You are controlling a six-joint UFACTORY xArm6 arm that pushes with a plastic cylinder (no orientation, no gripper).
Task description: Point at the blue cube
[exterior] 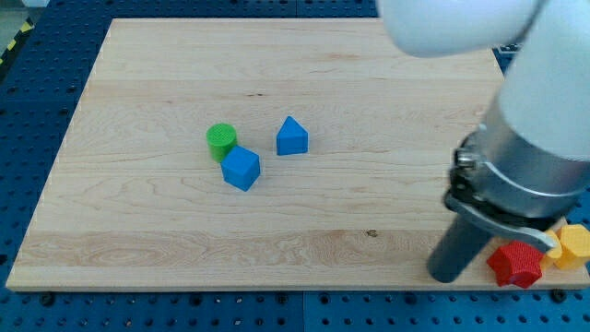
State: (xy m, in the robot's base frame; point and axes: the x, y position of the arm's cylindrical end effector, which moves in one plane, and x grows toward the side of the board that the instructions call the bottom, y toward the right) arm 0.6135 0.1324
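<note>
The blue cube [241,169] lies left of the board's middle, touching or almost touching a green cylinder [221,142] at its upper left. A blue block with a pointed, house-like top [291,136] sits a little to the cube's upper right, apart from it. My tip [447,275] is the lower end of the dark rod near the view's bottom right, close to the board's front edge. It is far to the right of the blue cube and lower in the view, touching no block.
The wooden board [138,249] lies on a blue perforated table. A red star-like block [514,264] and a yellow block [574,246] sit at the bottom right corner, just right of my tip. The arm's large white and grey body [525,138] hides the board's right side.
</note>
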